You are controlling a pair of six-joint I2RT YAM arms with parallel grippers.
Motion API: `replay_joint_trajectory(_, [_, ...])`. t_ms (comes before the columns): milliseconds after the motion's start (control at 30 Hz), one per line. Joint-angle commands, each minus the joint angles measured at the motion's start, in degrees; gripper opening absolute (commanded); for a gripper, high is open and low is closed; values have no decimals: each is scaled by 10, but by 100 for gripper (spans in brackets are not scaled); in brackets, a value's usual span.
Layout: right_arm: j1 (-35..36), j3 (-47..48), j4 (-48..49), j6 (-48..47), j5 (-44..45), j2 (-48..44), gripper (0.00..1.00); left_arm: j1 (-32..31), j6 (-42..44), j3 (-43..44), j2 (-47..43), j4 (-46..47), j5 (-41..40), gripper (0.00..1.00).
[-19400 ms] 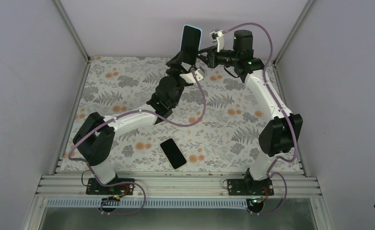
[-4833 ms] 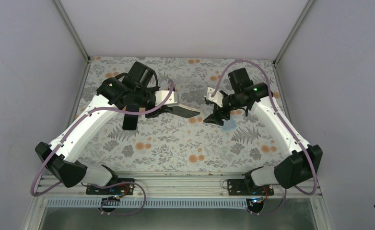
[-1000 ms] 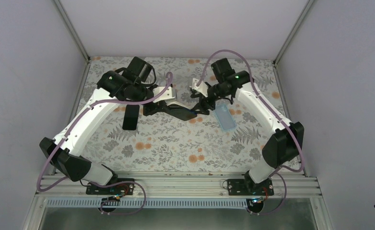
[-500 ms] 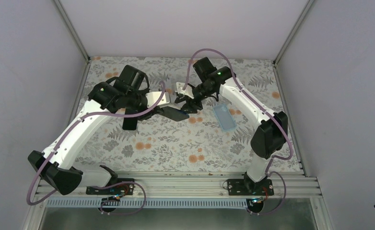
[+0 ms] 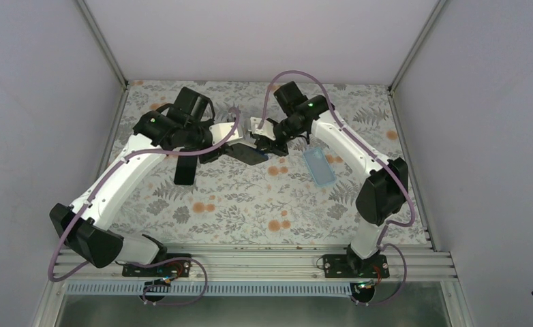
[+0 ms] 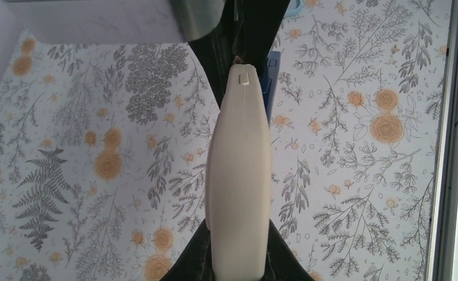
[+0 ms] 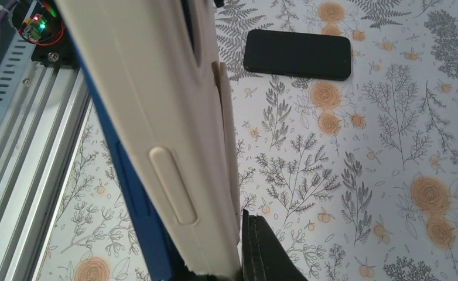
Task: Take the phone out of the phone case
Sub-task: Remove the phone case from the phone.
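The phone (image 5: 248,152) hangs above the middle of the table between both grippers. My left gripper (image 5: 231,150) is shut on one end. In the left wrist view the phone's pinkish-beige edge (image 6: 238,175) runs straight out from between the jaws. My right gripper (image 5: 265,146) is shut on the other end. The right wrist view shows the beige side (image 7: 156,117) with its button, pressed against a black finger (image 7: 262,252), and a dark blue strip along its left. The light-blue phone case (image 5: 319,166) lies flat on the table right of both grippers, with nothing in it.
A plain black phone (image 5: 185,167) lies on the floral mat under the left arm, also in the right wrist view (image 7: 297,54). Grey walls close in three sides. An aluminium rail (image 5: 250,262) runs along the near edge.
My right gripper has moved left, away from the case on the table, onto the phone's free end and has shut on it. The left gripper has kept its grip, shifting slightly.
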Motion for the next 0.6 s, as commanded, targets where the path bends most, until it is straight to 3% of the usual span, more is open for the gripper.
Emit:
replay_joint_trajectory(0, [77,-2,-109,12,-273,-32,3,26,-52,34,28,373,-107,3])
replay_joint_trajectory(67, [67,0,-101,24,-275,-34,3,26,-45,31,19,363,-92,13])
replay_joint_trajectory(133, [51,-2,-93,32,-278,-36,3,26,-35,24,4,350,-66,37])
replay_joint_trajectory(200, [31,-5,-89,39,-282,-38,3,26,-25,18,-16,339,-48,69])
replay_joint_trajectory(233, [20,-5,-93,37,-285,-37,3,26,-20,13,-25,333,-47,97])
replay_joint_trajectory(433, [-53,-7,-109,32,-291,-41,3,26,15,14,-81,287,-80,100])
replay_joint_trajectory(567, [-102,-15,16,179,-268,-52,3,26,17,13,-126,311,-101,100])
